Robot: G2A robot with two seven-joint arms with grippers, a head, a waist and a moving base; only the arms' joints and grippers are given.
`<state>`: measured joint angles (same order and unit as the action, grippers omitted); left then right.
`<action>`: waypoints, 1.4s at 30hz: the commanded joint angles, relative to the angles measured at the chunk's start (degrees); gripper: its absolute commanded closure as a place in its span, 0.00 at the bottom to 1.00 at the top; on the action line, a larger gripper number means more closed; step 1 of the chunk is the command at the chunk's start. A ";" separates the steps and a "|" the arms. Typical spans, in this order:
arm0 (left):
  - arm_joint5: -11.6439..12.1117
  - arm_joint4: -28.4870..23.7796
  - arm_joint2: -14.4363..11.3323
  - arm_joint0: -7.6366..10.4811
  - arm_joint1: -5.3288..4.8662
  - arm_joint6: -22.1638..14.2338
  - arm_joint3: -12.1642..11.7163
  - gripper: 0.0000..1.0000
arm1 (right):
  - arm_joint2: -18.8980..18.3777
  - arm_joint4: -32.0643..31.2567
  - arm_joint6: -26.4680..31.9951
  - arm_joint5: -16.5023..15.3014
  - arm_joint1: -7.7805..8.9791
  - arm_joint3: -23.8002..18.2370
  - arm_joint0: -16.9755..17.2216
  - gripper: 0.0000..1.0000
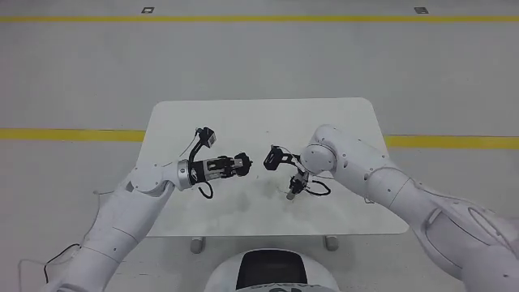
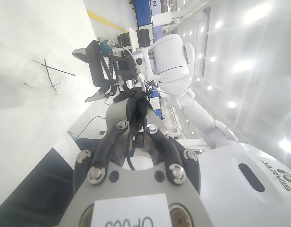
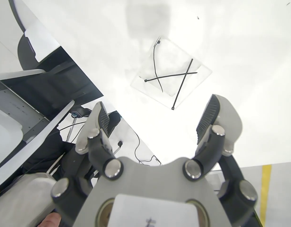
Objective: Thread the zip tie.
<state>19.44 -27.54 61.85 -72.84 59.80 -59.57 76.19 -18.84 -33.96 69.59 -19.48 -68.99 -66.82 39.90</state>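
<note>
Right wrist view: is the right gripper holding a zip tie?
No, the right gripper is open and empty; three zip ties lie on the table beyond it.

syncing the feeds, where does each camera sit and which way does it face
top view: above the arms, looking down at the table; both arms, left hand and right hand show.
left wrist view: on the left wrist, facing along its hand, shut on a zip tie, toward the right hand.
right wrist view: on the right wrist, facing down past its open hand at loose zip ties on a clear sheet.
shared: both wrist views show the loose zip ties.
</note>
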 commanded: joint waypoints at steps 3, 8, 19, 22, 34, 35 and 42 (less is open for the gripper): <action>0.00 0.00 0.00 0.00 0.00 0.00 0.00 1.00 | 0.09 -0.86 -1.30 0.00 0.05 -0.02 0.95 0.00; 0.00 0.00 0.00 0.00 0.00 0.00 0.00 1.00 | 0.42 -0.62 -0.68 0.00 0.07 -0.41 1.03 0.00; 0.00 0.00 0.00 0.00 0.00 0.00 0.00 1.00 | -0.26 -2.45 -2.87 0.02 0.20 0.04 2.21 0.04; 0.00 0.00 0.00 0.00 0.00 0.00 0.00 1.00 | -0.68 -2.99 -3.38 0.00 0.30 0.06 2.49 0.50; 0.00 0.00 0.00 0.00 0.00 0.00 0.00 1.00 | 0.65 -3.61 -5.14 0.00 0.14 0.80 2.56 0.58; 0.00 0.00 0.00 0.00 0.00 0.00 0.00 1.00 | 0.94 -3.50 -5.47 0.00 0.07 1.01 2.48 0.59; 0.00 0.00 0.00 0.00 0.00 0.00 0.00 1.00 | 3.59 -2.28 -8.04 0.00 -0.58 3.72 1.52 0.62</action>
<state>19.44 -27.54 61.85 -72.84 59.80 -59.57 76.19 -15.53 -36.53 61.84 -19.48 -69.50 -63.55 41.54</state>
